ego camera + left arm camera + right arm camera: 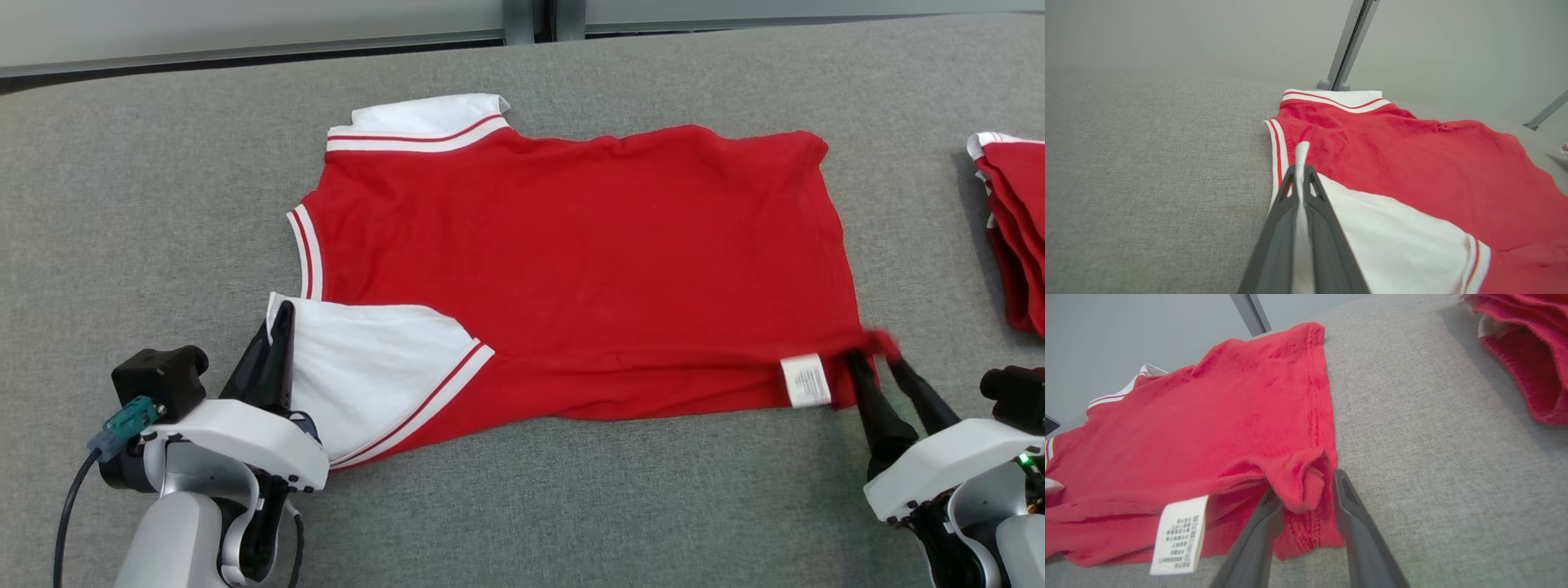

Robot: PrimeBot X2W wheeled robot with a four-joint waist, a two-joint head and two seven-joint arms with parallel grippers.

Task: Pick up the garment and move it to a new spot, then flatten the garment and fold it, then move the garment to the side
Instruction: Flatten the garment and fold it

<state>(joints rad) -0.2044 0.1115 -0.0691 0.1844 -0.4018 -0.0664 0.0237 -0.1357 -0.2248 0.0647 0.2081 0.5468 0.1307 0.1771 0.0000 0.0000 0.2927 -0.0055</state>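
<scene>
Near: left gripper (282, 317) clamped on white sleeve (367, 367), 7 o'clock | right gripper (873, 353) opening around bunched hem corner (1306, 486), 4 o'clock | white care label (1177, 535), print unreadable; right wrist view clearest | red white-trimmed polo shirt (571, 261) flat, centre of grey fabric tabletop (571, 506) | red garment pile (1016, 237), 3 o'clock

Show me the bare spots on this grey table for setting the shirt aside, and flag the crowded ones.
Widest: the table left of the shirt, beyond the left gripper. Also the far strip behind the shirt and the near strip along its front edge. Crowded: the narrow gap between the hem, the right gripper and the stack of red garments.
</scene>
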